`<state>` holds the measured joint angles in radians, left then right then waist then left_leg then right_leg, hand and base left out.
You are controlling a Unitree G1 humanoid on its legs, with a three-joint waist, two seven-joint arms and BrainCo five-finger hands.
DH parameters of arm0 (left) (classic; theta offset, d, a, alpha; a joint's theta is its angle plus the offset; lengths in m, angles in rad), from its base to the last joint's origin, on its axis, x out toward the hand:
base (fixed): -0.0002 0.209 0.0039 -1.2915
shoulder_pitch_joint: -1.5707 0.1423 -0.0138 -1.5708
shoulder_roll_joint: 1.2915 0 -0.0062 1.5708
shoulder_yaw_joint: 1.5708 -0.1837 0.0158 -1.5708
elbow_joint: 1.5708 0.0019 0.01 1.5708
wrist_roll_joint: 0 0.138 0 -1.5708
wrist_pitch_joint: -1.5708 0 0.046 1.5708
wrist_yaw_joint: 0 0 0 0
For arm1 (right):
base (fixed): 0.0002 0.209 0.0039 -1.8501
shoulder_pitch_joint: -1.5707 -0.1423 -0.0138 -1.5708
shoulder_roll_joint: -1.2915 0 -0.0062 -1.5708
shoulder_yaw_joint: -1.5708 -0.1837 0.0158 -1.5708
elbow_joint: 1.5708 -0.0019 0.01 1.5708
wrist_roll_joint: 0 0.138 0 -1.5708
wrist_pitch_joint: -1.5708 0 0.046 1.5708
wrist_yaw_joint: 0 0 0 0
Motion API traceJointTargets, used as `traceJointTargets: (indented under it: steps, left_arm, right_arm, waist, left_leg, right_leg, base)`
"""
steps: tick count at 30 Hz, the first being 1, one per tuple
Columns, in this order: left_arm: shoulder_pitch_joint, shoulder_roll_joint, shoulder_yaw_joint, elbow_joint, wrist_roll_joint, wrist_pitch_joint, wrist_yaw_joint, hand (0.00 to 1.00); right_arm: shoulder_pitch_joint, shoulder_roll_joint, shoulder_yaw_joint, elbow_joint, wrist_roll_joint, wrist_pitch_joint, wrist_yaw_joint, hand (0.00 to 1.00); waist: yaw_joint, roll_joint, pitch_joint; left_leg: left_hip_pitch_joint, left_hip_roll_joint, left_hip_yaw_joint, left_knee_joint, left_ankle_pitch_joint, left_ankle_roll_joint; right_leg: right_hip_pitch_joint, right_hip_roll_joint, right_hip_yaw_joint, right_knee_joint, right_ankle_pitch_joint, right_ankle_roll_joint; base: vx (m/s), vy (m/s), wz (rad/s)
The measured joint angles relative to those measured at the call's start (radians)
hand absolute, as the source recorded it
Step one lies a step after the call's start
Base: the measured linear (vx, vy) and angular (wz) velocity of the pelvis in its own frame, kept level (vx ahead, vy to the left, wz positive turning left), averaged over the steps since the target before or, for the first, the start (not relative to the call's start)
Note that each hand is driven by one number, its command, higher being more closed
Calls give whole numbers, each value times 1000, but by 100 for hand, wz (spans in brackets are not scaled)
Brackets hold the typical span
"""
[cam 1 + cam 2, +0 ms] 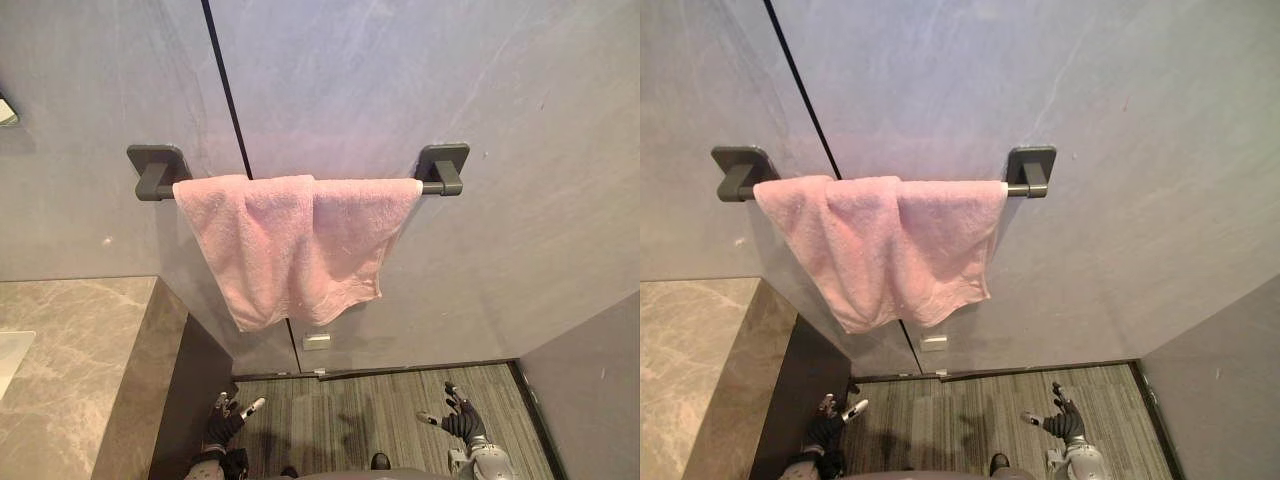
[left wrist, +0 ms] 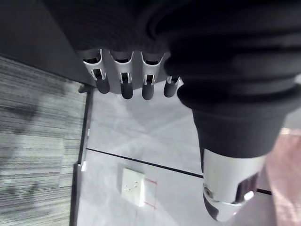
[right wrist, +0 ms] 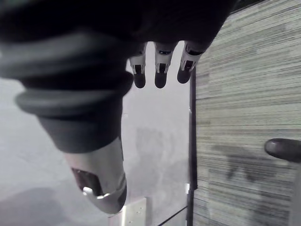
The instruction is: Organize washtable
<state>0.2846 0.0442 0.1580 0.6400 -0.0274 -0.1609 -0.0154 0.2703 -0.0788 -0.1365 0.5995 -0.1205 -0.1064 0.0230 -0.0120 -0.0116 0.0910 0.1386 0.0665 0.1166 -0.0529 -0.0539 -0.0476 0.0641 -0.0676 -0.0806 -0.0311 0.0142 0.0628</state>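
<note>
A pink towel (image 1: pixel 295 240) hangs draped and bunched over a dark wall-mounted towel bar (image 1: pixel 442 172), its lower edge uneven. Far below it my left hand (image 1: pixel 224 421) hangs low near the floor beside the washtable's dark side, fingers relaxed and holding nothing. My right hand (image 1: pixel 462 416) hangs low on the other side, fingers spread and also holding nothing. The left wrist view shows straight fingers (image 2: pixel 126 89) with the wall beyond them. Straight fingers (image 3: pixel 160 75) in the right wrist view point at the wall's base.
The marble washtable top (image 1: pixel 70 370) lies at the lower left, with a white basin edge (image 1: pixel 12 355) at the far left. A white wall socket (image 1: pixel 317 340) sits low under the towel. Grey striped floor (image 1: pixel 350 420) spreads below, and a grey wall (image 1: pixel 590 390) rises at the right.
</note>
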Motion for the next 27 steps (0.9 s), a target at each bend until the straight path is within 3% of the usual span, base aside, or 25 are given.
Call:
traceJointTargets:
  steps: [12, 27]
  left_arm:
    - [-25, 13, 0, 155, 41, 0, 37, 0]
    - [-31, 32, -1, 152, 42, -1, 40, 0]
  right_arm:
    - [-32, -7, 3, 132, -9, 2, -3, 0]
    - [-68, -30, 36, 133, -65, 2, -25, 0]
  waist:
    - [0, 1, 0]
    - [-1, -3, 1]
  left_leg:
    - [8, -2, 11, 1, 0, 0]
    - [8, -14, 5, 1, -1, 2]
  right_leg:
    - [1, 1, 12, -6, 11, 1]
    - [0, -3, 10, -8, 10, 1]
  base:
    - [-33, -6, -4]
    - [-5, -1, 0]
